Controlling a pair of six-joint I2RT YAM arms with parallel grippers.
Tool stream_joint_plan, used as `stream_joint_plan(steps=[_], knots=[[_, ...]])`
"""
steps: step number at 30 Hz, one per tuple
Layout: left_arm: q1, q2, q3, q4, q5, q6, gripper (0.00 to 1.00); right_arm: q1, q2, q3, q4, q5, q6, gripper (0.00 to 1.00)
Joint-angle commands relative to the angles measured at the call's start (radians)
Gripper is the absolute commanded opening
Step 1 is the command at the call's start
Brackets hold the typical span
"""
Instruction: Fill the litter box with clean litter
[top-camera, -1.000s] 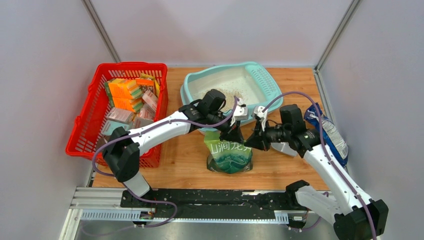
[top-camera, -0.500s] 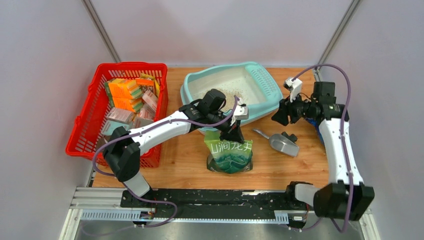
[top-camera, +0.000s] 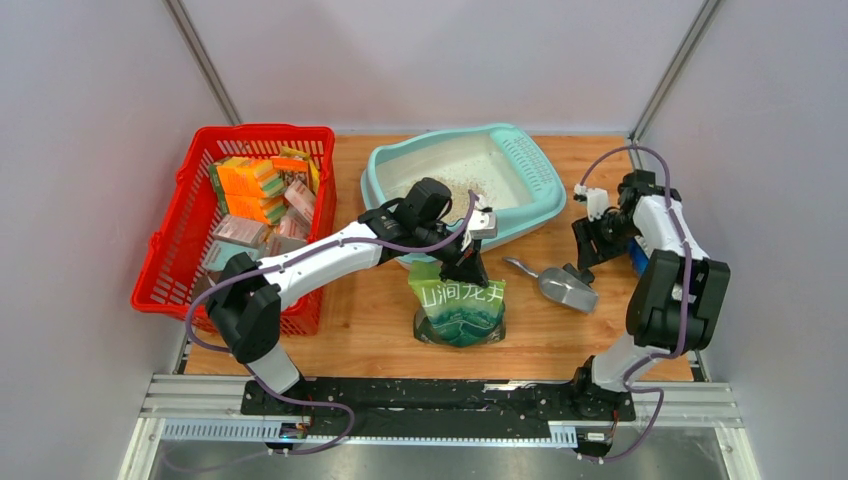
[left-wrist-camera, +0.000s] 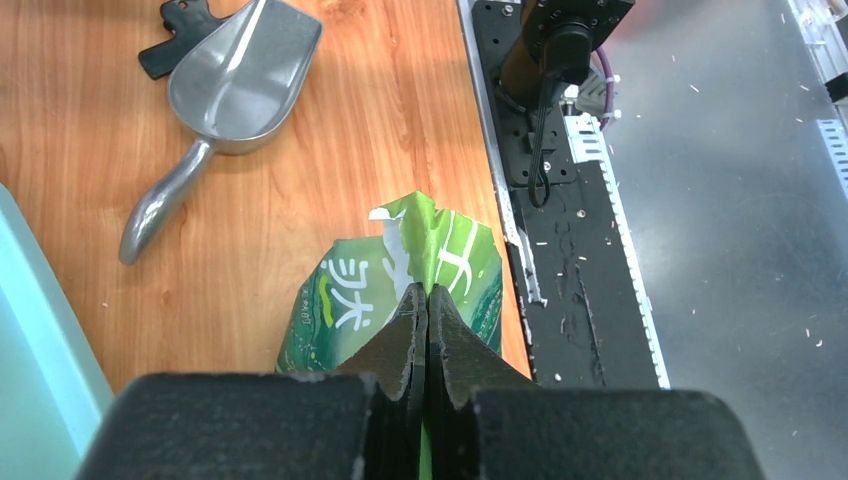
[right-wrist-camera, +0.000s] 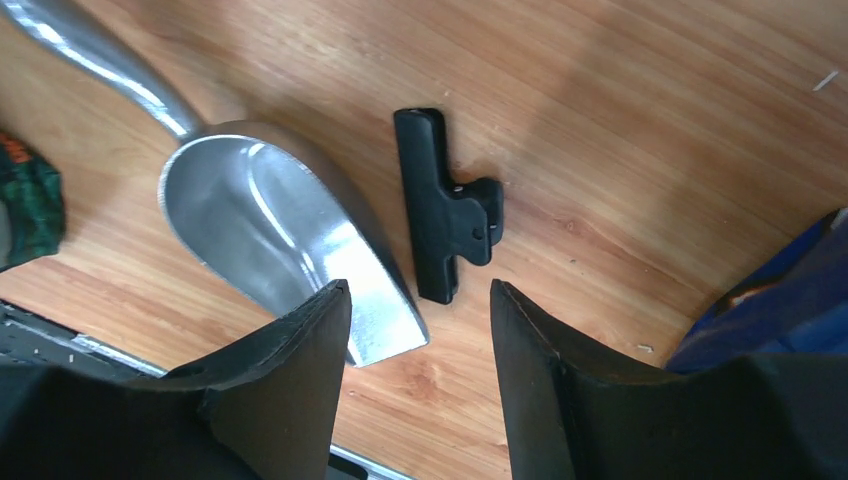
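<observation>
- The litter box, a single one, sits at 12 o'clock on the surface. It looks like stiff, light plastic, and its wide rim would be the place to hold it.
- The clean litter is a thin scatter over the left and middle of the box, partly hidden by the left arm. It is loose grain that no finger can pinch, so it has to be poured or scooped.
- One green bag stands at 6 o'clock of the box. It is probably soft and bottom-heavy, so it is best held at its crumpled top.
- The left end effector is pressed together on that top edge of the bag.
- One metal scoop lies at 3 o'clock of the bag. It is rigid and smooth, likely slippery, and its handle is the sensible place to hold it.
- One black clip lies just beside the scoop bowl, at the bowl's 3 o'clock in the right wrist view.
- The right end effector hangs spread above the scoop and clip, holding nothing.
- One red basket of assorted packets is at 9 o'clock.
- One blue bag lies at the 3 o'clock edge, mostly hidden.
</observation>
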Motion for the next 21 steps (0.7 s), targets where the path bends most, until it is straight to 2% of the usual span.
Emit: stream_joint_plan(steps=[1, 10, 17, 21], knots=[[-0.003, 0.017, 0.042, 0.042, 0.013, -0.004, 0.0, -0.002, 0.086, 0.038, 0.037, 0.113, 0.023, 0.57], [-0.003, 0.017, 0.039, 0.041, 0.007, -0.001, 0.0, -0.019, 0.191, 0.068, 0.066, 0.13, 0.05, 0.57], [-0.003, 0.024, 0.045, 0.04, 0.002, -0.003, 0.0, -0.054, 0.255, 0.086, 0.031, 0.056, 0.058, 0.4], [-0.003, 0.026, 0.048, 0.034, 0.001, 0.002, 0.0, -0.077, 0.312, 0.111, -0.03, 0.015, 0.066, 0.38]])
